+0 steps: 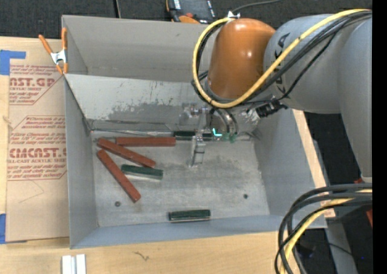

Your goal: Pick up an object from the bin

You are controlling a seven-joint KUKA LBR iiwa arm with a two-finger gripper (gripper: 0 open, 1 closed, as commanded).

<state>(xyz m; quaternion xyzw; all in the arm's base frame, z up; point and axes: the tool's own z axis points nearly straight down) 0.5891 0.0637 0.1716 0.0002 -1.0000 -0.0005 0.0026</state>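
We see a grey metal bin (225, 185) with sloping walls and a flat, scuffed floor. On the left half of the floor lie three red-brown sticks. The back red-brown stick (145, 141) runs level along the rear edge, the short red-brown stick (128, 153) slants just in front of it, and the long red-brown stick (118, 175) slants towards the front. A dark green stick (142, 172) lies just beside the long one. A second dark green stick (189, 215) rests alone against the front wall, well apart from the others.

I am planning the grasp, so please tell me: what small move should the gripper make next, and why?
Probably shift toward the view's left, over the uppermost reddish-brown stick: the gripper hangs above another dark green stick beside that stick's right end.
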